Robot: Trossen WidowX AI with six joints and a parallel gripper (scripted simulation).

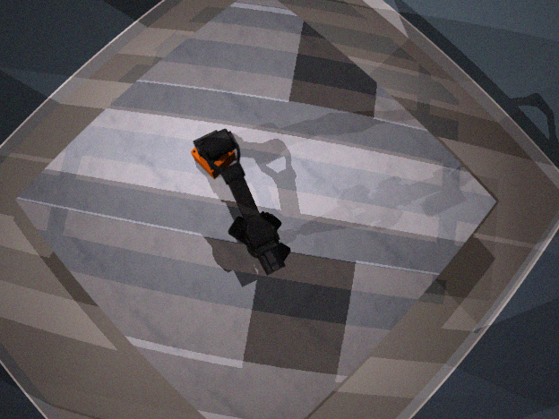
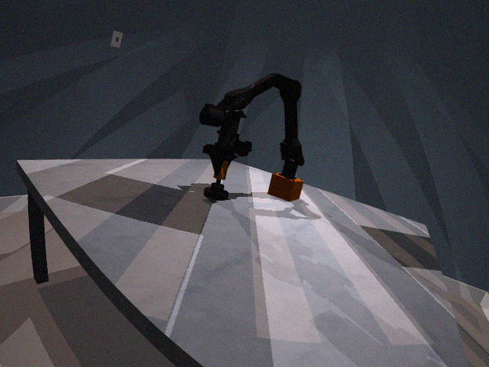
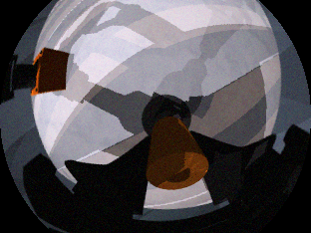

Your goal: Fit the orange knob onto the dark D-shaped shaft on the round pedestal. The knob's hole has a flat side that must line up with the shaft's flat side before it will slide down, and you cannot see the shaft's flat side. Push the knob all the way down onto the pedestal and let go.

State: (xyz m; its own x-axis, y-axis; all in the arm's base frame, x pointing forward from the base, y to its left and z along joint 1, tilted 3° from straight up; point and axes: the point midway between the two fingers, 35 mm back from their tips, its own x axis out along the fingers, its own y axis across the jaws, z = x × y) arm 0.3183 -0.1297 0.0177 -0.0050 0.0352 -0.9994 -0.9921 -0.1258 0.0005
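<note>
The orange knob point(image 2: 222, 169) point(image 3: 171, 144) is held upright between the fingers of my gripper point(image 2: 220, 172) point(image 3: 170, 136), which is shut on it. The dark round pedestal point(image 2: 215, 192) point(image 3: 152, 118) stands on the table directly under the knob. A short dark piece of the shaft point(image 2: 218, 181) shows between the knob's lower end and the pedestal. The knob's lower end is at or just above the shaft's top; I cannot tell whether they touch. The shaft's flat side is not visible. In the top view the arm hides the knob, fingertips and pedestal.
The arm's orange base block point(image 1: 208, 163) point(image 2: 284, 187) point(image 3: 53, 71) stands on the table point(image 1: 158, 306) point(image 2: 237, 276), a short way from the pedestal. The arm arches over from it. Dark shadows and light bands cross the table top.
</note>
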